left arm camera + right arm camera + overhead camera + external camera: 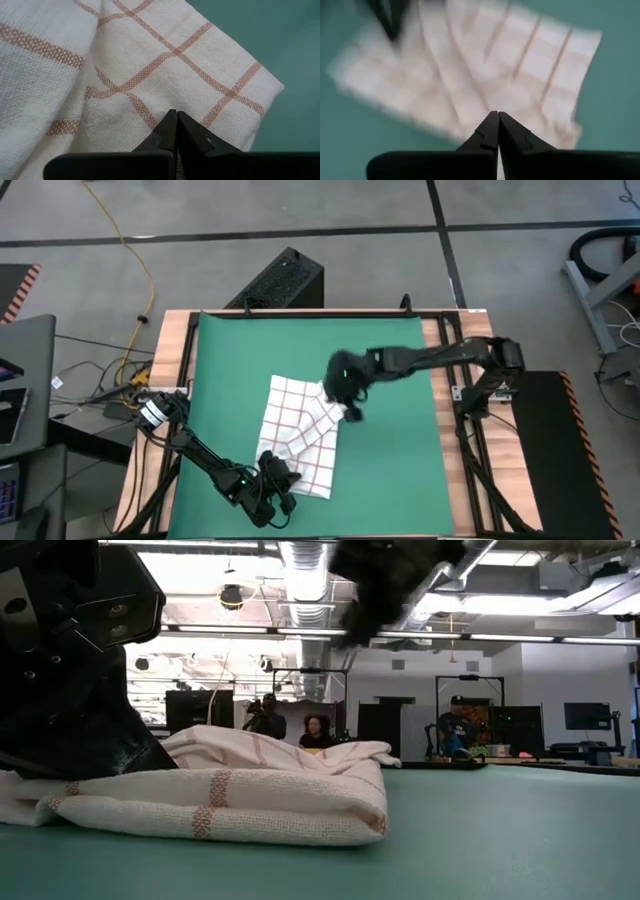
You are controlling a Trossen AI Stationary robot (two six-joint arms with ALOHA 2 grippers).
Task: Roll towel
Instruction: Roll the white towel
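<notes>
High view: the towel (298,435) lies partly folded on the green mat (400,470), its near corner under the left claw (281,481); the right claw (349,406) hovers at its far edge. Whether the left claw pins cloth is hidden.

Low view: loose folds (250,785) could spring open if released; the left arm hides their end.

Left wrist view: fingers (174,131) together above the weave.

Right wrist view: fingers (495,131) together, towel blurred, not in contact.
</notes>
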